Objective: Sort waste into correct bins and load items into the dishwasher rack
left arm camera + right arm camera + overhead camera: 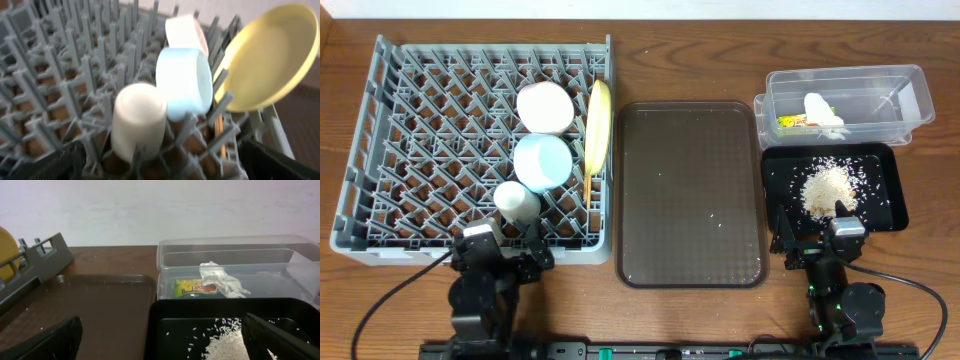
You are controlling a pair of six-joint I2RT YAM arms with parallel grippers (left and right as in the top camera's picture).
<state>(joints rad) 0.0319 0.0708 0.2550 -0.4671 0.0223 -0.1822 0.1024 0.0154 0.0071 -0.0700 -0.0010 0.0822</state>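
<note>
In the grey dishwasher rack (410,150) stand a white bowl (542,106), a light blue bowl (542,160), a small white cup (517,200) and the yellow plate (598,123) on edge. Wooden chopsticks (218,127) poke up beside the plate (270,57). My left gripper (513,240) hangs open at the rack's near edge, just short of the cup (138,120). The clear tub (845,105) holds the wrapper (192,287) and tissue (220,280). Rice (828,188) lies in the black tray (890,200). My right gripper (165,342) is open and empty at that tray's near left corner.
A brown serving tray (690,190) lies between the rack and the two bins, with a few stray grains on it. The rack's wall (35,265) shows at the left of the right wrist view. Both arm bases sit at the table's front edge.
</note>
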